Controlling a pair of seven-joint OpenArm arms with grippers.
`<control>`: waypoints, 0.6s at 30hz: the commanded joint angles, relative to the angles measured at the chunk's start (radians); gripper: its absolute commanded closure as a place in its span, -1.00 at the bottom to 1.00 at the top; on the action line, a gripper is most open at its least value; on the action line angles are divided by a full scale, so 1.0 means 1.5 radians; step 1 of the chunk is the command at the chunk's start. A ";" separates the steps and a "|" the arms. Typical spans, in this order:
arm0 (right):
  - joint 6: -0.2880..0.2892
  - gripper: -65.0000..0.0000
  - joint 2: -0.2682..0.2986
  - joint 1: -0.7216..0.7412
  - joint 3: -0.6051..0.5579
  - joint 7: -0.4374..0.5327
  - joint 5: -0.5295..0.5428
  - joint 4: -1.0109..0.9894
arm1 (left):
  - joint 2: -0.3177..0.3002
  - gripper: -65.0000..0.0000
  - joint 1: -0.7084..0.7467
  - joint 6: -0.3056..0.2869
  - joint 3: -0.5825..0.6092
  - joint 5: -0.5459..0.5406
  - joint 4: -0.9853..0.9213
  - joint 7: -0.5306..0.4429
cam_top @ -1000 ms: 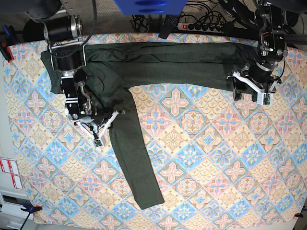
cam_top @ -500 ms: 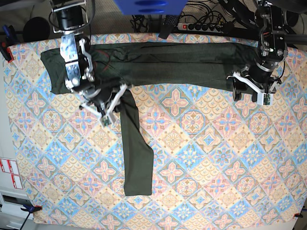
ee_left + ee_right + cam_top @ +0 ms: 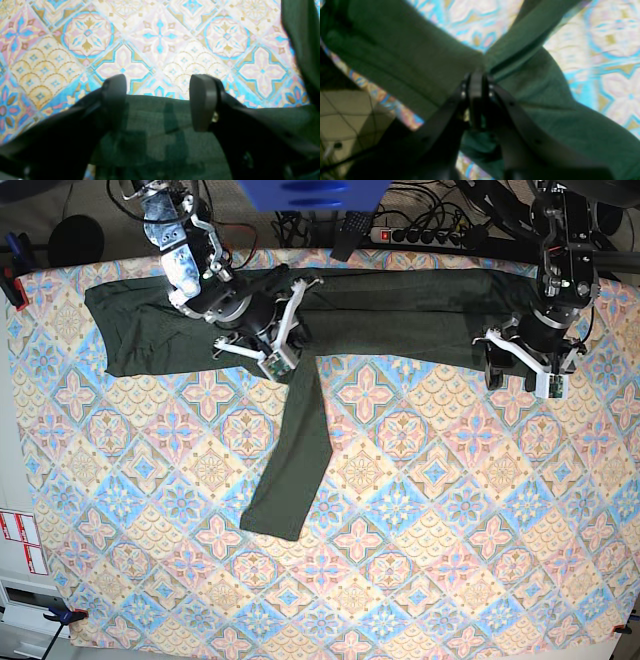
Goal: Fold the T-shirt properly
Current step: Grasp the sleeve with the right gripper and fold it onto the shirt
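The dark green T-shirt lies as a long folded band across the far side of the table. One long sleeve trails from it toward the table's middle. My right gripper hovers over the band left of centre, shut on the sleeve's upper part. In the right wrist view its jaws pinch the green fabric, which hangs off to both sides. My left gripper stands open at the band's right end. In the left wrist view its fingers straddle the shirt's edge, gripping nothing.
A patterned tablecloth covers the table. A power strip and cables run along the far edge beside a blue object. A red clamp sits on the left edge, and red-and-white labels lie further down it.
My right gripper has carried the sleeve up and to the right onto the shirt's band. The hanging sleeve swung with it, its end drawn up the table. The left arm has not moved.
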 commanded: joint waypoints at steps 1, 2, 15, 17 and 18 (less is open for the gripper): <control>0.002 1.00 0.012 0.007 -0.019 0.014 0.006 0.013 | -0.007 -0.21 -0.001 -0.001 -0.002 -0.004 0.009 -0.014; 0.002 1.00 0.018 0.008 -0.041 0.014 0.006 0.013 | -0.007 -0.21 -0.001 -0.001 -0.002 -0.004 0.009 -0.014; 0.002 0.99 0.043 0.045 -0.139 -0.088 0.005 0.008 | -0.006 -0.21 -0.014 0.000 0.023 -0.002 0.009 -0.014; 0.002 0.99 0.044 0.050 -0.142 -0.090 0.005 0.009 | -0.006 -0.21 -0.026 0.003 0.043 -0.001 0.008 -0.014; 0.002 0.99 0.044 0.056 -0.146 -0.090 0.007 0.010 | -0.006 -0.21 -0.026 0.003 0.047 -0.001 0.008 -0.014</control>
